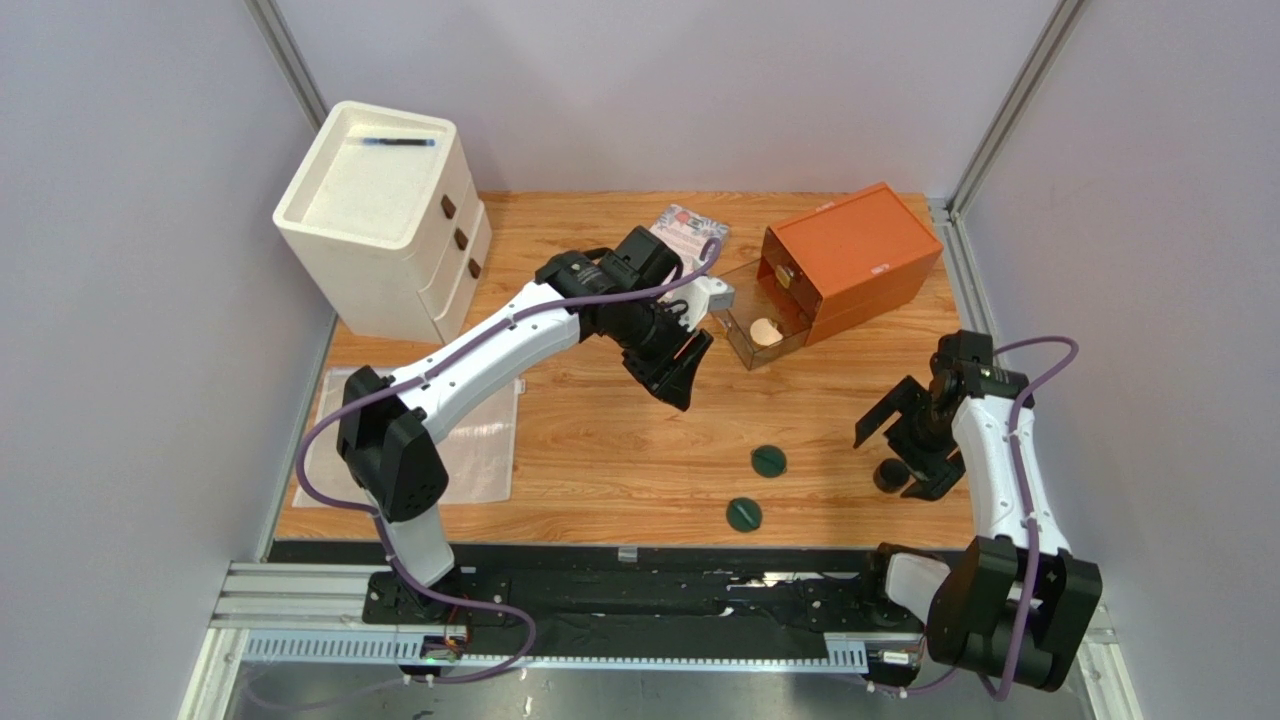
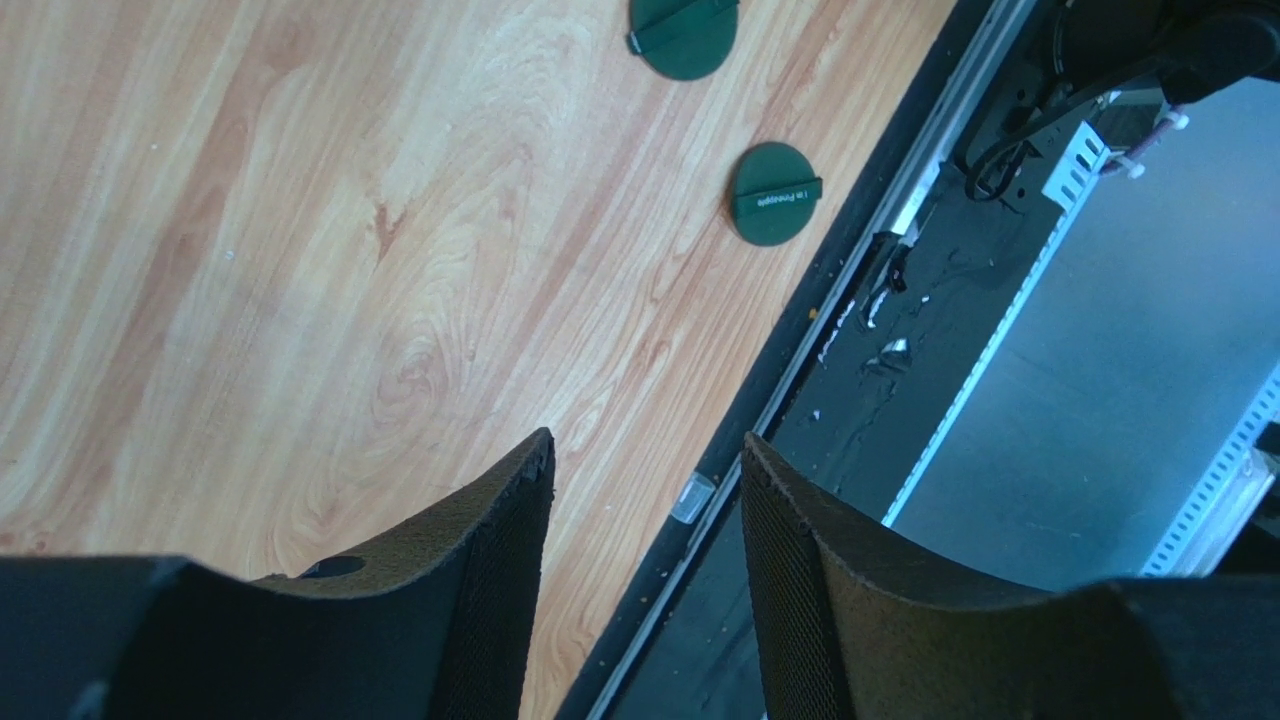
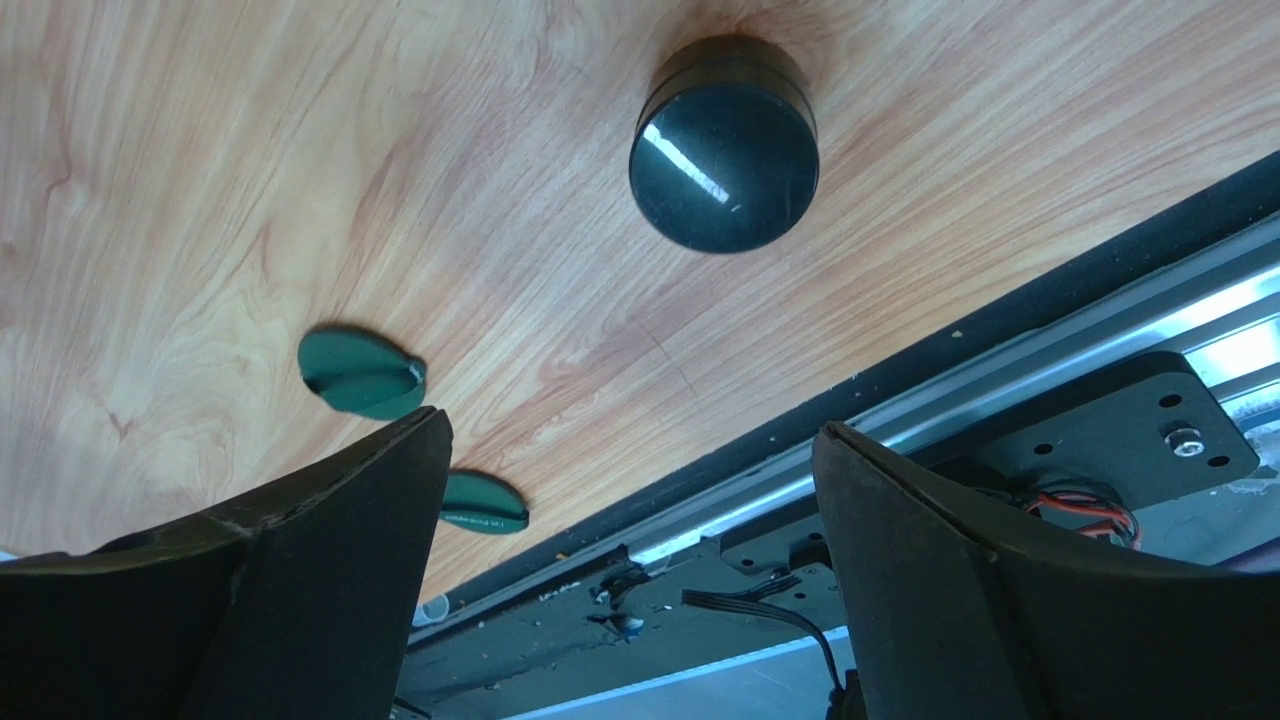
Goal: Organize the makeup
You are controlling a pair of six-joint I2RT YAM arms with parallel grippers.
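Two flat dark-green discs (image 1: pixel 769 461) (image 1: pixel 744 515) lie on the wooden table near its front edge; they also show in the left wrist view (image 2: pixel 684 30) (image 2: pixel 777 194) and the right wrist view (image 3: pixel 361 372) (image 3: pixel 484 504). A small black round jar (image 1: pixel 893 476) (image 3: pixel 724 143) stands at the front right. A round compact (image 1: pixel 766 333) lies in a clear drawer (image 1: pixel 739 323) pulled out of an orange box (image 1: pixel 849 258). My left gripper (image 1: pixel 676 375) (image 2: pixel 646 465) is open and empty, above the table just left of the drawer. My right gripper (image 1: pixel 906 446) (image 3: pixel 631 435) is open wide and empty, just above the jar. The tubes are out of view.
A white drawer unit (image 1: pixel 383 218) stands at the back left with a thin black pen (image 1: pixel 398 143) on top. A floral booklet (image 1: pixel 688 230) lies at the back, behind my left arm. A clear plastic sheet (image 1: pixel 484 435) lies at the front left. Grey walls enclose the table.
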